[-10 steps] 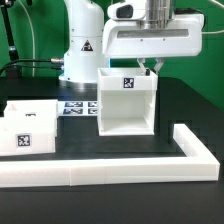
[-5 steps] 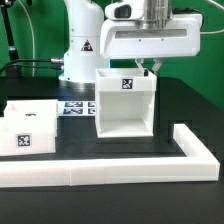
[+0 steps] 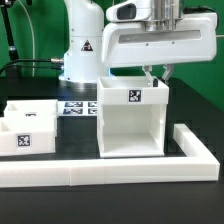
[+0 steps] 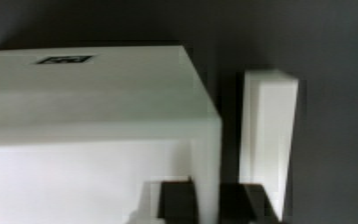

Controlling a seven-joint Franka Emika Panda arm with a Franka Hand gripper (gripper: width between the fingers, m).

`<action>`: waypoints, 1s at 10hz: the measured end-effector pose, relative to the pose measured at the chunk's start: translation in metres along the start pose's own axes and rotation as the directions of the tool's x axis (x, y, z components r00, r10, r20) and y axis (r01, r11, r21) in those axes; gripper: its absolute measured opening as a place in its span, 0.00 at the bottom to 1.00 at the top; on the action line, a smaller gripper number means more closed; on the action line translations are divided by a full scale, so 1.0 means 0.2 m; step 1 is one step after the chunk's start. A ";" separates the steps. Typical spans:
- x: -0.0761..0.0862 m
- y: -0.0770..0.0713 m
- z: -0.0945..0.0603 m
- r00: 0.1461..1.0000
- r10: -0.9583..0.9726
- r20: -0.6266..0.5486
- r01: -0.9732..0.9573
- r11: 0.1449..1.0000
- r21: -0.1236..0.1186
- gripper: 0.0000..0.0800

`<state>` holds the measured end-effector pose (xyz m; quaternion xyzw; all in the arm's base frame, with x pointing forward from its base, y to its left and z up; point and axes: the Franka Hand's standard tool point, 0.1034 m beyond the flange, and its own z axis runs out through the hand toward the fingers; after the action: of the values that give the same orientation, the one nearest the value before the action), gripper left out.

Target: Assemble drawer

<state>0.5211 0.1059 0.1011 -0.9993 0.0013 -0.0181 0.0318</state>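
Shifted nearer the wall, white tagged shell stands upright.

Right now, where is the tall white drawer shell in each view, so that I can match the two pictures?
Exterior view: the shell stands in the middle, below the gripper.
Wrist view: the shell is the large white block bearing a dark tag.
Shared landmark: the gripper, its fingers either side of the shell's wall.
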 end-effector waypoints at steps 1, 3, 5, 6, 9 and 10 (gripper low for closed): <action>0.06 0.01 0.00 1.000 -0.004 -0.011 0.004 1.000 0.001 0.05; 0.17 0.04 0.00 0.999 -0.001 -0.033 0.002 1.000 0.003 0.05; 0.20 0.04 0.00 0.999 0.005 -0.041 -0.005 1.000 0.004 0.05; 0.20 0.04 0.00 0.999 0.007 -0.041 -0.007 1.000 0.004 0.05; 0.20 0.02 -0.01 0.987 0.158 -0.042 -0.157 0.987 0.021 0.05; 0.20 0.02 -0.01 0.975 0.219 -0.042 -0.218 0.976 0.026 0.05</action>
<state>0.5619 0.1013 0.1043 -0.9921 0.1118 -0.0367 0.0440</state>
